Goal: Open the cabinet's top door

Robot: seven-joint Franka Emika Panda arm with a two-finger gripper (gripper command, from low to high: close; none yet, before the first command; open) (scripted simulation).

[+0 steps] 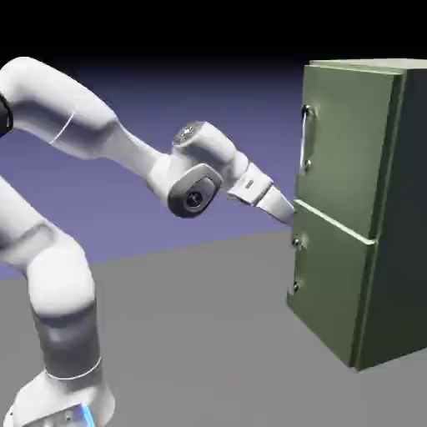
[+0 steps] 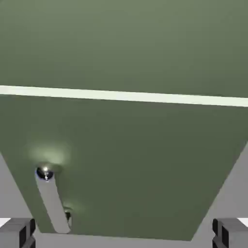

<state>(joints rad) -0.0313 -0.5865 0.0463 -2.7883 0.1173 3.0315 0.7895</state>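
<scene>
Grey tips (image 2: 20,232) of the claw (image 2: 125,233) stand wide apart at the L & R bottom corners of the hand view, so claw's open, nothing btwn them. In the ext. view it's at the cab.'s front, approx. level w/ the line where the two drs meet; can't tell if it touches.

Pale strip (image 2: 121,95) runs across the hand view, L to R, w/ a slight tilt. Above it: top dr (image 2: 124,43), plain green, no handle in that view. Below it: low dr (image 2: 131,160), narrowing toward the bottom, w/ its silver bar (image 2: 54,206) at L, near the L tip. Grey floor (image 2: 232,193) shows past both sides of the low dr.

Ext. view: green cab. (image 1: 409,208) stands upright at R, its side darker than the front. Top dr is the larger, upper panel, shut, w/ its long upright handle (image 1: 303,140) on the L edge, above the claw & well apart from it. Low dr also shut, its shorter bar on the same edge, below the claw.

White arm (image 1: 133,150) comes from L, bends over & reaches R, slanting down to the cab. Base (image 1: 62,400) at near L w/ a small blue light (image 1: 87,415).
</scene>
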